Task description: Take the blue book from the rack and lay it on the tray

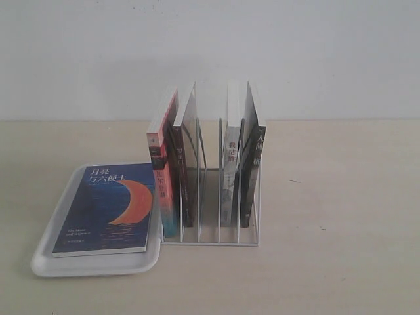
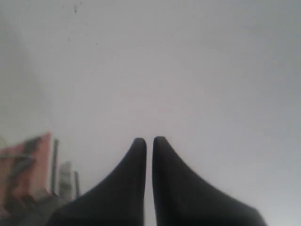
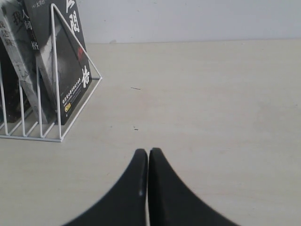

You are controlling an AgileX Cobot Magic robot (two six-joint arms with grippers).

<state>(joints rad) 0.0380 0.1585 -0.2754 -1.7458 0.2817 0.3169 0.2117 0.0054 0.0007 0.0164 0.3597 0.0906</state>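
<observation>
Pale wooden worktop [image 1: 341,197], white wall behind. We note the blue book [image 1: 108,207] lying flat, cover up, inside the tray [image 1: 92,264], its long edge just beside the rack [image 1: 202,197]. We judge the placing done: the book appears to rest wholly within the rim, so nothing needs holding.

Rack holds the pink-red book [image 1: 162,177] in its end slot and the black-spined books [image 1: 252,177] upright between dividers, which stop them tipping.

Left gripper [image 2: 149,140]: jaws together, nothing between them, pointed at bare wall. Right gripper [image 3: 148,151]: jaws together, empty, above open worktop beside the rack. Neither arm shows in the exterior view, so we take both as clear of the books.
</observation>
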